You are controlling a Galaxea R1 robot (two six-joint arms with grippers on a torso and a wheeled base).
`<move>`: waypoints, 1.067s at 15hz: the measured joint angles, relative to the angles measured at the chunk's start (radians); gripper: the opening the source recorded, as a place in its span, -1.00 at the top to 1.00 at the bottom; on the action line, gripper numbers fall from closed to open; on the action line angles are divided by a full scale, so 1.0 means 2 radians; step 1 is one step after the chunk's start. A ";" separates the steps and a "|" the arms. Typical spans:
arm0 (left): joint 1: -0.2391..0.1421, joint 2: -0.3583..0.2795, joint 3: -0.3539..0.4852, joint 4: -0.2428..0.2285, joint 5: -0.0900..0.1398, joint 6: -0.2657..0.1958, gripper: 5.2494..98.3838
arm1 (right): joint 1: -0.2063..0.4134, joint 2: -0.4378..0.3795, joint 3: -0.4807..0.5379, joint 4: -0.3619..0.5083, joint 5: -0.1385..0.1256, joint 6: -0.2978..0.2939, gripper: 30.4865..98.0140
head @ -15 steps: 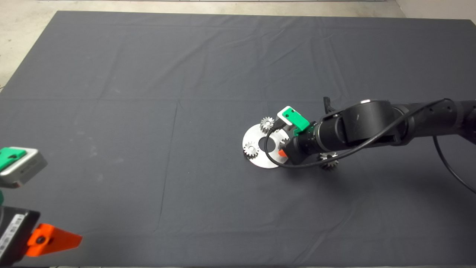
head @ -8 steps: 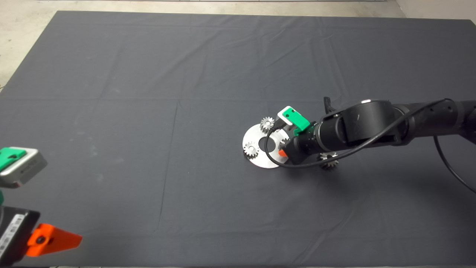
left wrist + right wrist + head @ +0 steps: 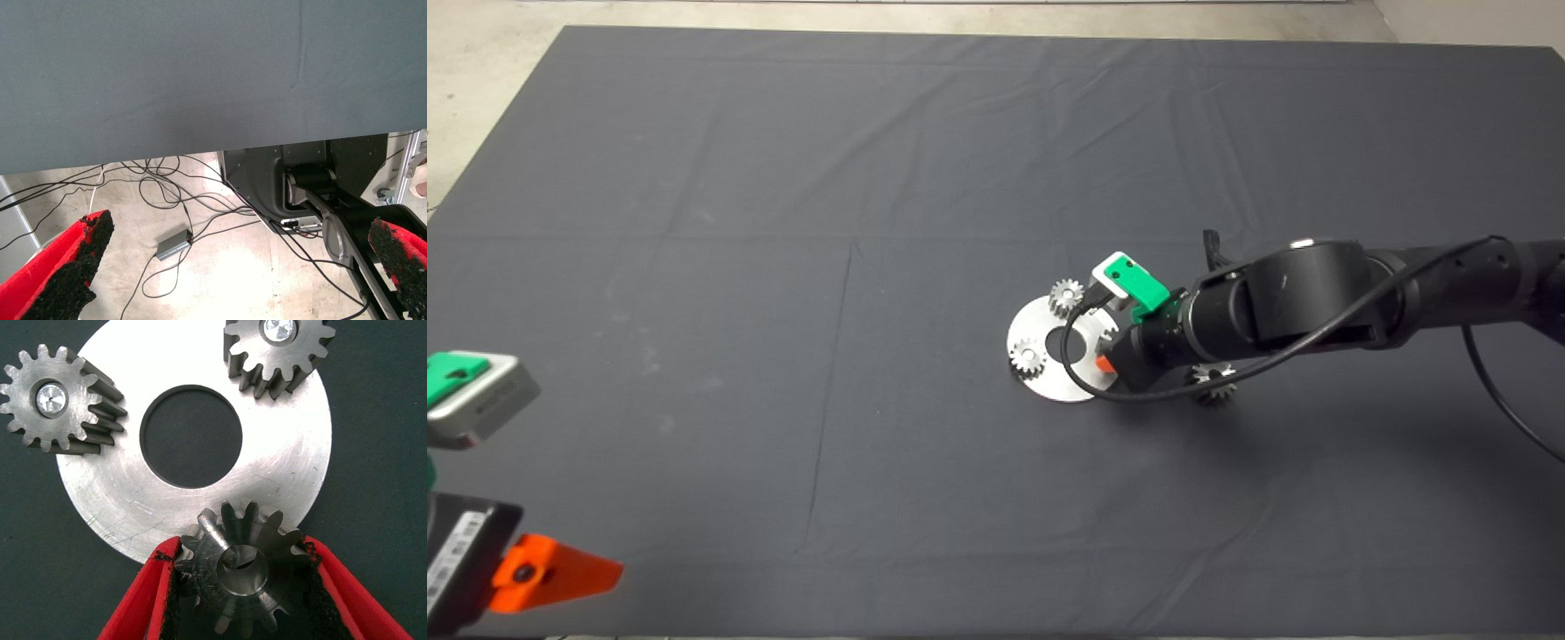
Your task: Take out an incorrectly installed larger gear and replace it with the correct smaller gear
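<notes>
Right gripper (image 3: 243, 587) closed on small dark gear (image 3: 243, 563) at edge of metal disc (image 3: 287, 473), pads against toothed flanks. Judged solid, heavy, slick. Large gear (image 3: 1213, 384) on mat. Left gripper (image 3: 233, 267) parked, spread wide, empty

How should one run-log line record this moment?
right gripper: shut on smaller gear, at plate edge | larger gear: on mat beside plate | two silver gears: on plate | left gripper: parked, open
</notes>
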 measured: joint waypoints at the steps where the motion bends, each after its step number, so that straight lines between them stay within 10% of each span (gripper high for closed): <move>1: 0.000 0.000 0.000 0.000 0.000 0.000 -1.00 | 0.000 0.000 0.000 -0.002 -0.001 0.000 0.68; 16: 0.000 0.000 0.000 0.000 0.000 0.000 -1.00 | 0.000 0.009 0.000 -0.003 -0.006 0.001 0.67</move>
